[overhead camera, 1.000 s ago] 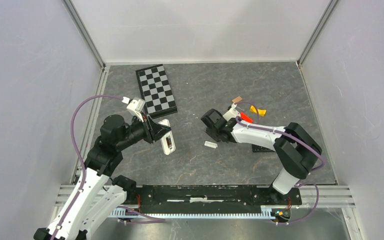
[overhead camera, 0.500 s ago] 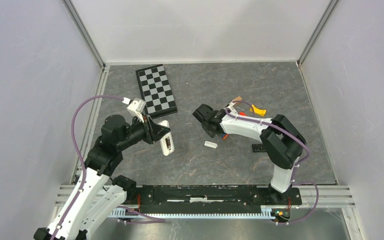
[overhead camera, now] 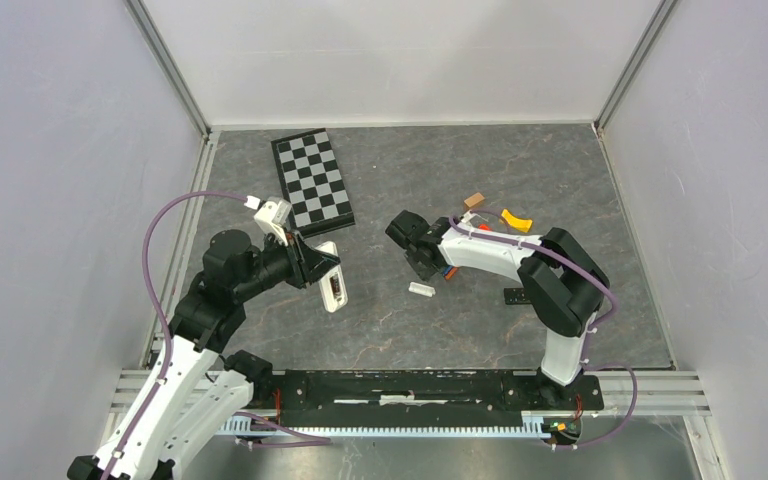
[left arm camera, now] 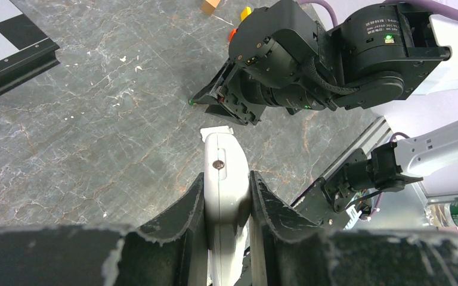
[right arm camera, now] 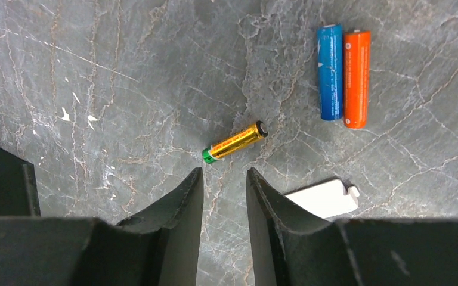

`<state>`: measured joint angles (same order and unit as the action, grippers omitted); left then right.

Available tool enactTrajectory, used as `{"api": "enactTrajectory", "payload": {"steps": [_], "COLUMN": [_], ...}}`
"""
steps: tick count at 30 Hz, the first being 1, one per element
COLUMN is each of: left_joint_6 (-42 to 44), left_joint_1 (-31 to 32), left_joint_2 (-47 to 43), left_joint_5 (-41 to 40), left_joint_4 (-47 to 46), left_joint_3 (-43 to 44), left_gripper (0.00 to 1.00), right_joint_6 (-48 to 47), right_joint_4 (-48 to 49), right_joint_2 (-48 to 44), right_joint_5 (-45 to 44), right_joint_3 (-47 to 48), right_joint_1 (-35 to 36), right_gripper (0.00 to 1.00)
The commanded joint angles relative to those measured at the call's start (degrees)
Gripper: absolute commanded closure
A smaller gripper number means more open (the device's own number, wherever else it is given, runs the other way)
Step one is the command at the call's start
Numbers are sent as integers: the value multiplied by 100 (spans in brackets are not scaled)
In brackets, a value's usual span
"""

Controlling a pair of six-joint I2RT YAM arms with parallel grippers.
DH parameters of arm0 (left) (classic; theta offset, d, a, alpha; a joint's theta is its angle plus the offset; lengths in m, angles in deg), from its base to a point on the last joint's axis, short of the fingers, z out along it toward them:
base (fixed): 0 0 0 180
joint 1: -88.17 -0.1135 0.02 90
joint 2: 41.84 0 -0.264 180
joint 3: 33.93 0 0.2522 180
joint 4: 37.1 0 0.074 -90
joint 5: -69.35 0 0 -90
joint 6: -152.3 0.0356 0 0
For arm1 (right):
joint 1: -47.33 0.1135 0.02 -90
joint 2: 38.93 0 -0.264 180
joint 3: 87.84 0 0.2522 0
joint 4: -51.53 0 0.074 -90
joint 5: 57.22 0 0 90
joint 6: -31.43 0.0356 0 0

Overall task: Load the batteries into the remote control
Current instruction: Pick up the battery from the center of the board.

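Note:
My left gripper (overhead camera: 312, 270) is shut on the white remote control (overhead camera: 331, 284), gripping its sides and holding it above the table; in the left wrist view the remote (left arm camera: 226, 170) stands between the fingers. My right gripper (right arm camera: 225, 173) points down at the table, open with a narrow gap and nothing in it. The gold battery (right arm camera: 235, 142) lies just beyond its fingertips. A blue battery (right arm camera: 330, 71) and an orange battery (right arm camera: 356, 78) lie side by side further off. A white battery cover (right arm camera: 322, 198) lies beside the right finger.
A chessboard (overhead camera: 312, 181) lies at the back left. A tan block (overhead camera: 474, 199), a yellow piece (overhead camera: 516, 219) and a red piece (overhead camera: 484, 228) sit behind the right arm. A small black plate (overhead camera: 513, 296) lies at its right. Walls enclose the table.
The right gripper has turned almost in place, its elbow swinging in, and its jaws have narrowed a little. The left arm and remote control have stayed put.

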<state>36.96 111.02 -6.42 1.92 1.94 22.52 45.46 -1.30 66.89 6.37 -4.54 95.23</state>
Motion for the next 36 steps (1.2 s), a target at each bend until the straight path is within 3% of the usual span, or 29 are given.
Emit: {"api": "enactTrajectory", "payload": {"steps": [1,19,27,36], "left_joint_6": [267,311,293,294], "left_joint_1": [-22,-20,-19,-23], "left_joint_2": [-46,-69,-62,-69], "left_joint_5": [-54,-183,-183,-165], "left_joint_4": [-76,-40,-40,-41], "left_joint_3": [105,187,173,173], "left_gripper": [98,98,98,98], "right_joint_6": [377,594,155,-63], "right_joint_4": [-289,-928,-750,-637], "right_joint_2": [8,527,580,449], "right_joint_5": [128,30,77,-29], "right_joint_3": [229,603,538,328], "right_joint_1": [2,-368,-409,-422], "right_gripper": [63,66,83,86]}}
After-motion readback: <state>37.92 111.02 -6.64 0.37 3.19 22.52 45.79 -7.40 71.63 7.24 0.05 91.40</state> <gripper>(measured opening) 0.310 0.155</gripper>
